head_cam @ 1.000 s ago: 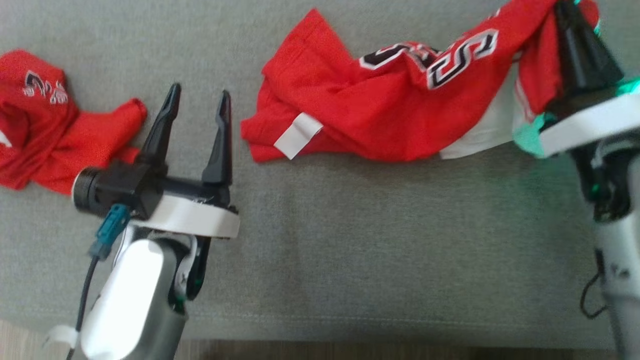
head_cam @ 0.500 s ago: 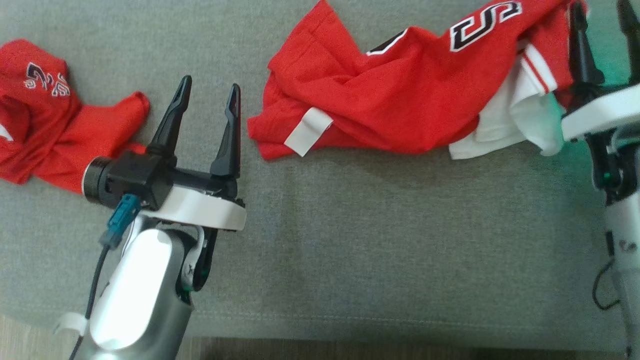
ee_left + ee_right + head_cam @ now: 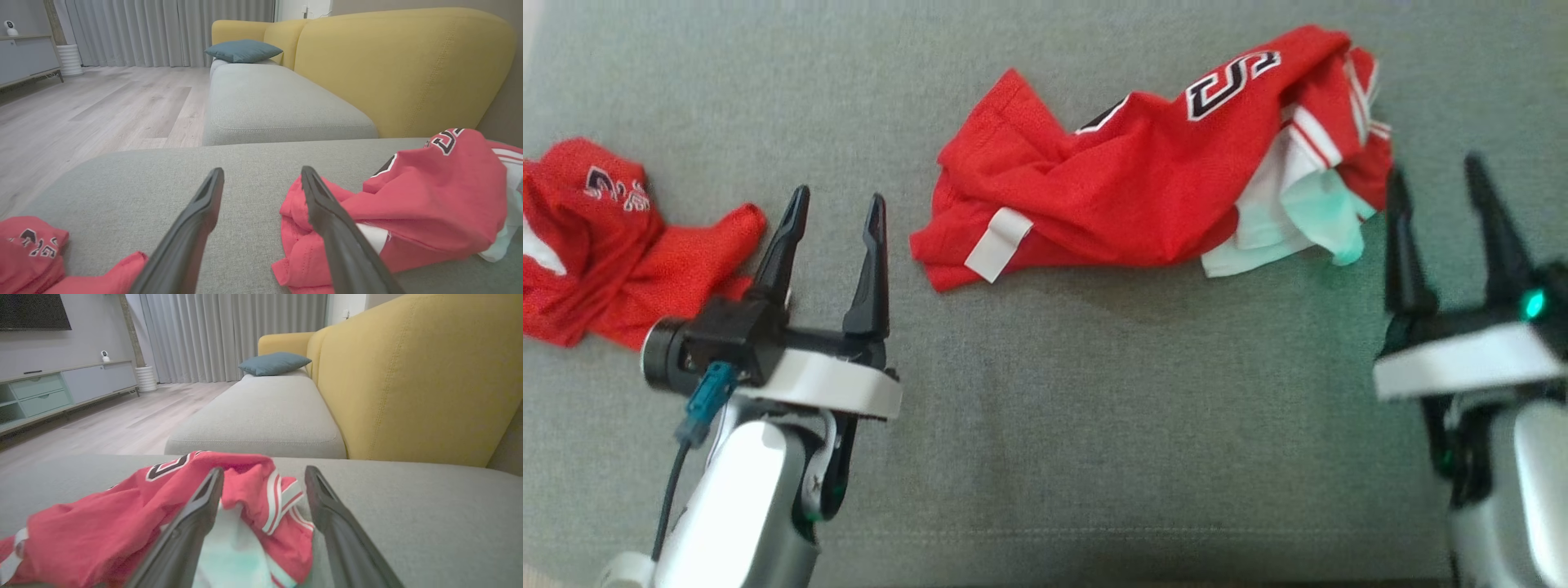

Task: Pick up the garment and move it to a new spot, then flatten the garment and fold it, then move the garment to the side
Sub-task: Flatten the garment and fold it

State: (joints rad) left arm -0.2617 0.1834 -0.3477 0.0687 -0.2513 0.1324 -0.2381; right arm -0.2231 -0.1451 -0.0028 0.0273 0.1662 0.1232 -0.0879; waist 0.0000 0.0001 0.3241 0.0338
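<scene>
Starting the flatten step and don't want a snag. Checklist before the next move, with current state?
1. right gripper open, holding nothing: ok.
2. left gripper open, holding nothing: ok.
3. garment resting on the grey cushion: ok.
4. garment flat: not ok, it is bunched with the white inside showing.
5. right gripper clear of the garment's edge: cannot tell, one fingertip sits very near it.
6. second red garment apart from the first: ok, it lies beyond the left gripper.
</scene>
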